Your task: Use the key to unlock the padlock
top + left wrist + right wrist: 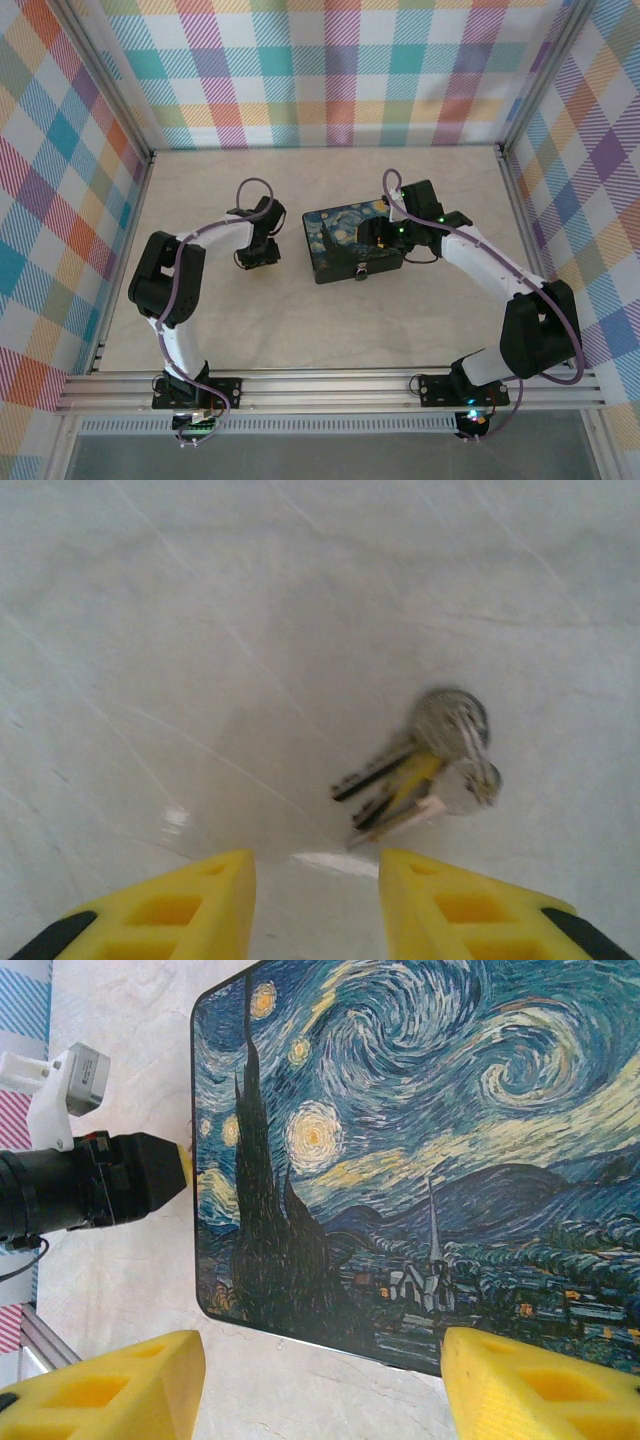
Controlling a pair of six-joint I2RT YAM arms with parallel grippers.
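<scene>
The key (pixel 445 725) is a small silvery bunch on a ring, lying flat on the pale table just ahead and to the right of my left gripper (pixel 318 890). That gripper is open, its yellow fingers (pixel 180 910) apart with bare table between them. In the top view my left gripper (pixel 258 250) hangs low over the table left of the painted tin (pixel 345 235). The padlock (pixel 362 271), tiny and dark, sits at the tin's near edge. My right gripper (pixel 320 1385) is open above the tin (pixel 420 1140), and from above it (pixel 385 235) is over the lid.
The left arm's black wrist and white camera mount (pixel 90 1185) stand just left of the tin in the right wrist view. Aluminium rails (pixel 330 390) run along the near edge, and plaid walls (pixel 320 70) enclose the other sides.
</scene>
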